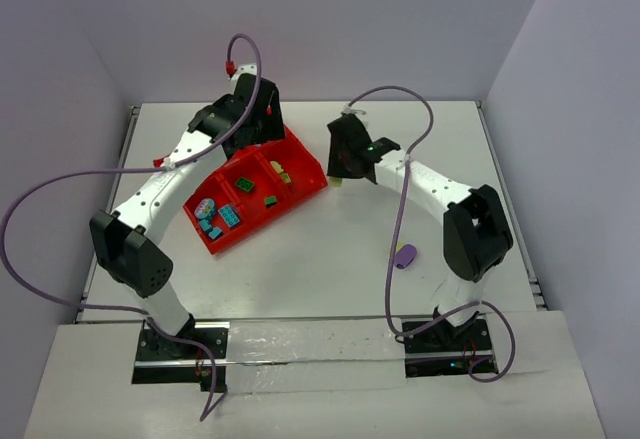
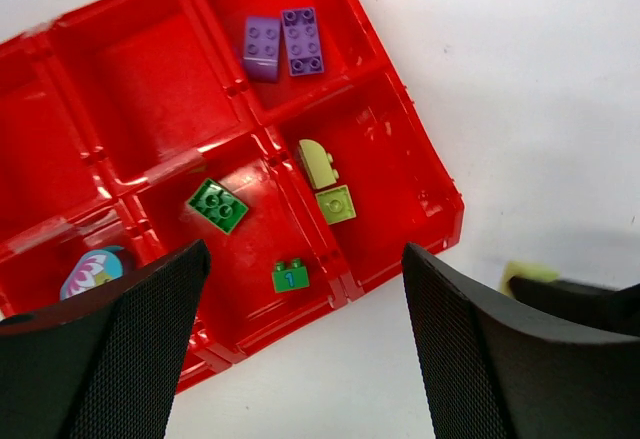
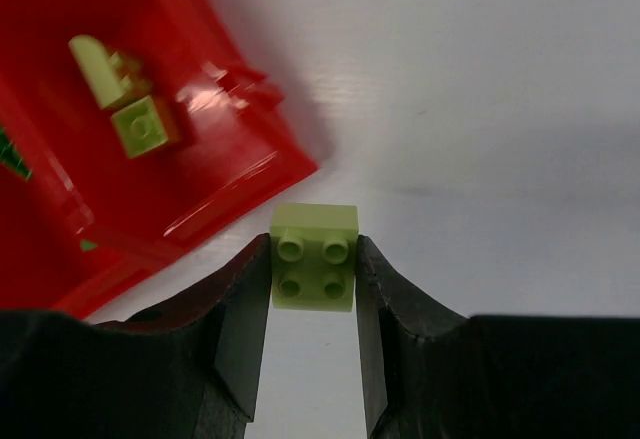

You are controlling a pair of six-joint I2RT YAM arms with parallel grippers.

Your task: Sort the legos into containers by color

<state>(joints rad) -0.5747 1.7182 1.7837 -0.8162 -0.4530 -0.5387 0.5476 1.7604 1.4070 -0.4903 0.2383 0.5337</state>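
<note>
Most of the bricks look sorted already. In the red tray [image 2: 420, 174] two purple bricks [image 2: 283, 44] share one compartment, two yellow-green ones [image 2: 327, 184] lie in the compartment next to it, two green bricks [image 2: 218, 205] sit in the next one along, and the blue bricks [image 1: 225, 219] are gathered at the tray's near end beside a round flowered piece. As far as the pictures show, three things are left to do. One is the yellow-green brick [image 3: 314, 227] now in the right hand [image 3: 314, 271]. The others are a purple piece [image 1: 405, 256] and a yellow-green one lying together on the counter [image 1: 300, 289], close to the right arm and well apart from the tray. The held brick is studs-up over bare counter, just outside the tray's corner and not yet above any compartment. Its colour matches the pair in the corner compartment nearest to it, so my guess is that it belongs there. The right hand is clenched on this brick, with a finger pressed flat against each of its two sides and its top edge showing past the fingertips. The left hand [image 2: 303, 259] hangs over the tray with its fingers spread wide, grasping nothing and touching nothing that can be seen.
</note>
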